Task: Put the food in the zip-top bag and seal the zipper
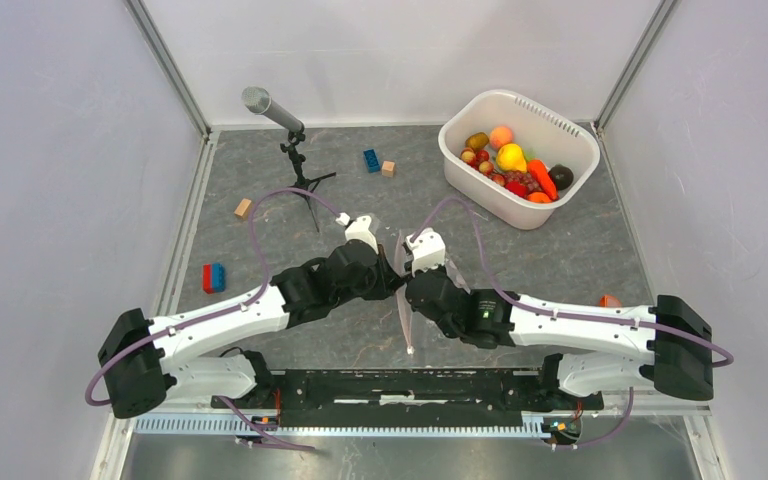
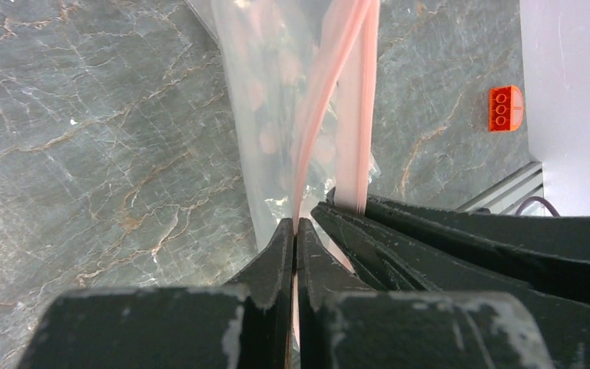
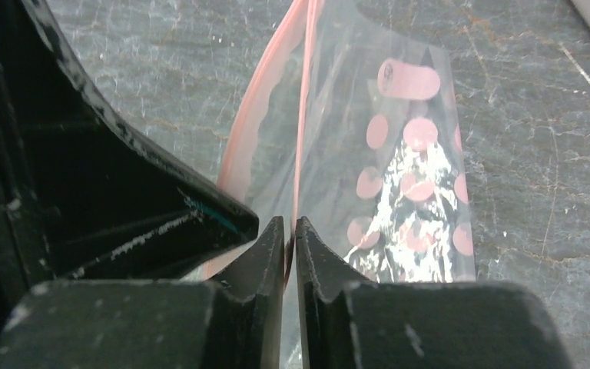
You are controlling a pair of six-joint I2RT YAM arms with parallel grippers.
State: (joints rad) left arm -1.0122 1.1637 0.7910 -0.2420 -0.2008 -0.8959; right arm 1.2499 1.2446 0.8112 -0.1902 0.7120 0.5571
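The clear zip-top bag (image 1: 406,300) hangs edge-on between my two grippers at the table's middle. My left gripper (image 2: 296,224) is shut on one pink lip of the zipper (image 2: 330,84). My right gripper (image 3: 290,223) is shut on the other pink lip (image 3: 301,115), right beside the left one. The bag (image 3: 399,177) with its pink dots hangs below, and the mouth is slightly parted. The food (image 1: 513,165), a carrot, yellow fruit, grapes and small apples, lies in the white basin (image 1: 560,130) at the back right. The white slider is at the near end of the zipper.
A microphone on a small tripod (image 1: 295,150) stands at the back left. A blue block (image 1: 371,160) and wooden blocks (image 1: 243,208) lie near it; a red and blue block (image 1: 213,277) lies left. An orange brick (image 2: 505,108) lies by the right wall.
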